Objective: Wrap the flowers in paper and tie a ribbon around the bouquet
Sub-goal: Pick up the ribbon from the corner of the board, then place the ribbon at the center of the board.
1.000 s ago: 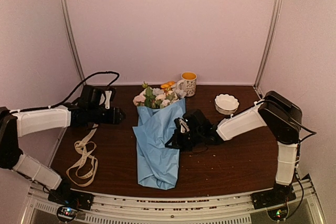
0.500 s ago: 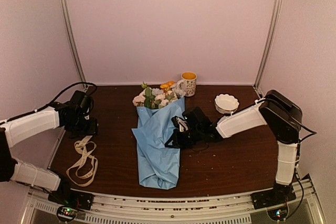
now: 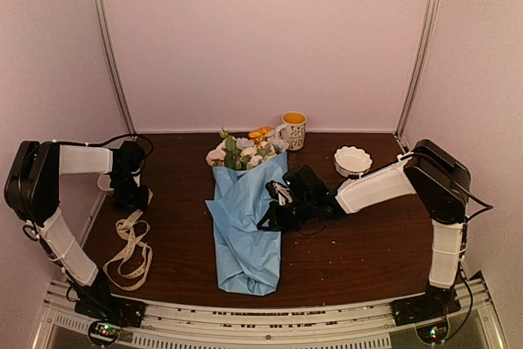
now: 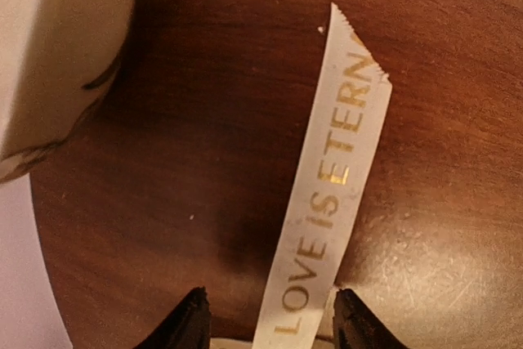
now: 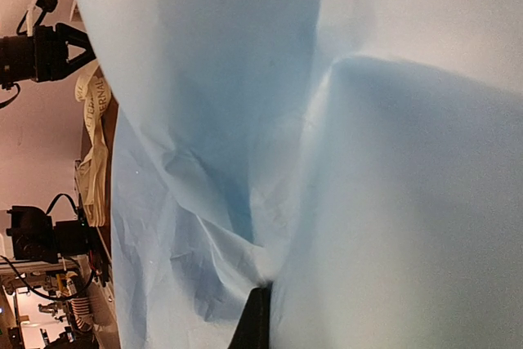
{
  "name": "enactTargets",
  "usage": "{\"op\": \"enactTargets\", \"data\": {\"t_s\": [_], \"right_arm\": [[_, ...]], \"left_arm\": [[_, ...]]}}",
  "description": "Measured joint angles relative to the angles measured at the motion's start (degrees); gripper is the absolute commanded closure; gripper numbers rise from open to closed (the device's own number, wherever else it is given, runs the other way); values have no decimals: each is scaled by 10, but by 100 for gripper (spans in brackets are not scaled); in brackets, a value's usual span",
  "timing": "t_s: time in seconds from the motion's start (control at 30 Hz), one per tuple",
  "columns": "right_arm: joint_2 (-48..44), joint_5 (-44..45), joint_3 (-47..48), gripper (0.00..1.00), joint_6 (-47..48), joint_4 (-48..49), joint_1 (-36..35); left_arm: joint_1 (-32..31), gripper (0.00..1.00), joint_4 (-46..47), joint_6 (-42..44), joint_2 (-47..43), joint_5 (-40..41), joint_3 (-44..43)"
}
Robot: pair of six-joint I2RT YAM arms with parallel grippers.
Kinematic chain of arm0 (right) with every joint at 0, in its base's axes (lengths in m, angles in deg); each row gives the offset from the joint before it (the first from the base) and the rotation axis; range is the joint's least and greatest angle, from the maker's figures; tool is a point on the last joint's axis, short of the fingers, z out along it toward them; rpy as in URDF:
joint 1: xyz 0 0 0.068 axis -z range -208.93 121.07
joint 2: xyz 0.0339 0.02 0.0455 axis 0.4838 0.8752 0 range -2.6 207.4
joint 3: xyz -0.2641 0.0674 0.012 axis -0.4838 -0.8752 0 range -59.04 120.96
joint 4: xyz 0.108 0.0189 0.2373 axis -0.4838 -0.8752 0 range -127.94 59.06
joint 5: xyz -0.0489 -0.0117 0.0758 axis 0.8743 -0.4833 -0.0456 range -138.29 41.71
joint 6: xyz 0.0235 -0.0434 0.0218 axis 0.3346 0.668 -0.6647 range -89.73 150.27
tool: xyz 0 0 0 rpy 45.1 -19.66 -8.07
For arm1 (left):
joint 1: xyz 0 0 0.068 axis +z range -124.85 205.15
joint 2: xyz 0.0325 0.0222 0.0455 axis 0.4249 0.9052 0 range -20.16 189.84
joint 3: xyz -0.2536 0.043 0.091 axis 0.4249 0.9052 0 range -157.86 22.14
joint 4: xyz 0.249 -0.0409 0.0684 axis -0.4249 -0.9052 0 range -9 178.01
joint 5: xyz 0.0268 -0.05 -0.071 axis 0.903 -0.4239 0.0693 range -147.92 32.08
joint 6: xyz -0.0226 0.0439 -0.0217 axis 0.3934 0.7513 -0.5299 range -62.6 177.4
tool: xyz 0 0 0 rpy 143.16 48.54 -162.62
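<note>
At far left the left gripper sits low over the table, jaws open and straddling the ribbon end without touching it. The rest of the ribbon loops toward the near-left edge. The bouquet lies mid-table, flowers at the far end, paper tapering toward the near edge. The right gripper has its jaws closed, pinching the paper's right edge. A mug and a bowl stand behind.

The dark wooden table is carrying the bouquet, which is lying lengthwise at frame centre, its flowers pointing up-frame and its paper tail pointing down. The ribbon is lying looped at lower left. A mug and a white bowl are standing at upper middle and upper right.
</note>
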Motion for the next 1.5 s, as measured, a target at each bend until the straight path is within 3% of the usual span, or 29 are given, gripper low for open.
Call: {"op": "enactTargets", "data": {"t_s": [0.07,0.33,0.6,0.93,1.1,1.23,1.4,1.5], "right_arm": [[0,0,2,100,1,-5,0],[0,0,3,100,1,-10,0],[-2,0,3,100,-3,-11,0],[-2,0,8,100,-2,-24,0],[-2,0,14,100,-3,-34,0],[-2,1,16,100,-3,-39,0],[-2,3,24,100,-2,-48,0],[-2,3,25,100,-2,-51,0]], "left_arm": [[3,51,10,9,25,-14,-4],[3,100,19,32,35,-57,-5],[1,100,19,49,14,-110,-7],[-78,100,4,83,-181,-115,-38],[-144,100,0,121,-292,-124,-120],[-158,100,9,164,-372,-105,-232],[-158,100,23,219,-383,-13,-392],[-157,100,23,235,-375,17,-422]]}}
